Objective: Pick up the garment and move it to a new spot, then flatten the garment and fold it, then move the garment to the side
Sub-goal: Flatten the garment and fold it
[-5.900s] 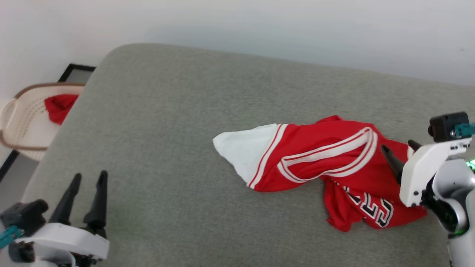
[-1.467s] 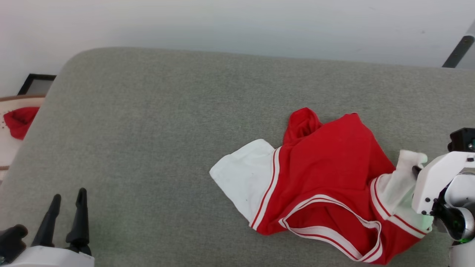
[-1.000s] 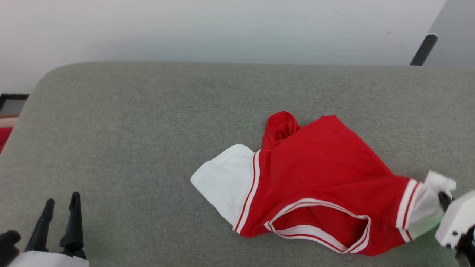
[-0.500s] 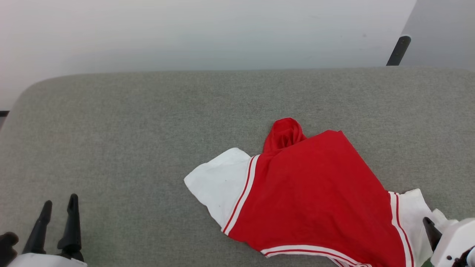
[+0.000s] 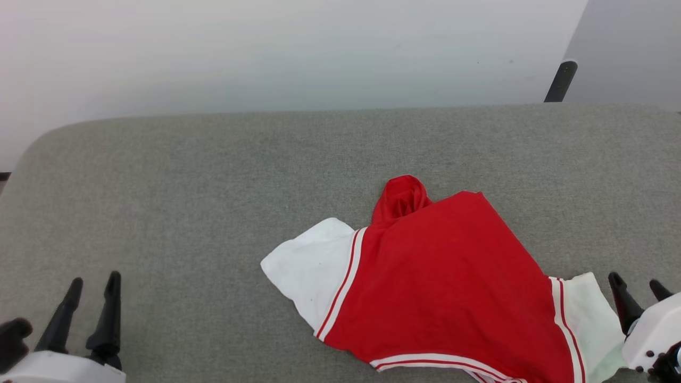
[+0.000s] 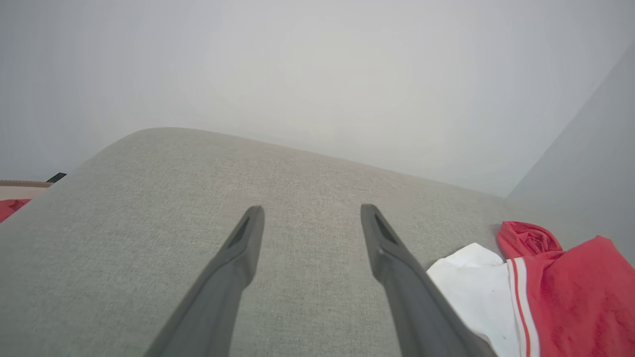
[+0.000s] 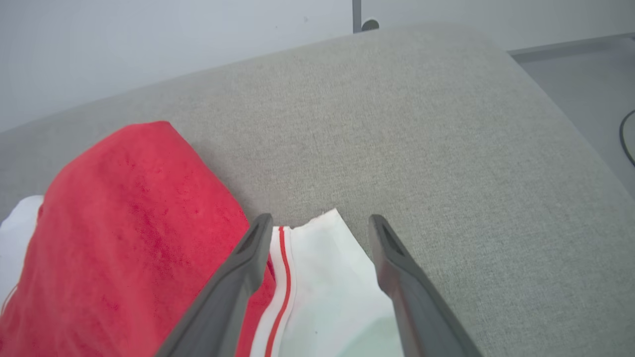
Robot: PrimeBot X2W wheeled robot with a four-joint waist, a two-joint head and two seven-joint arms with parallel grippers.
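The worktop (image 5: 213, 186) is big and grey, with soft-looking cloth on top and round corners. It runs from left to right, and a pale wall stands at its far side. One thing lies on it: the garment (image 5: 447, 282), a red shirt. It sits on the right half, near the front edge, and lies mostly flat. One white sleeve (image 5: 311, 266) with red and white stripes points left. The other white sleeve (image 5: 585, 314) lies flat on the right. A small red lump (image 5: 403, 196) of cloth is bunched up on the far side.
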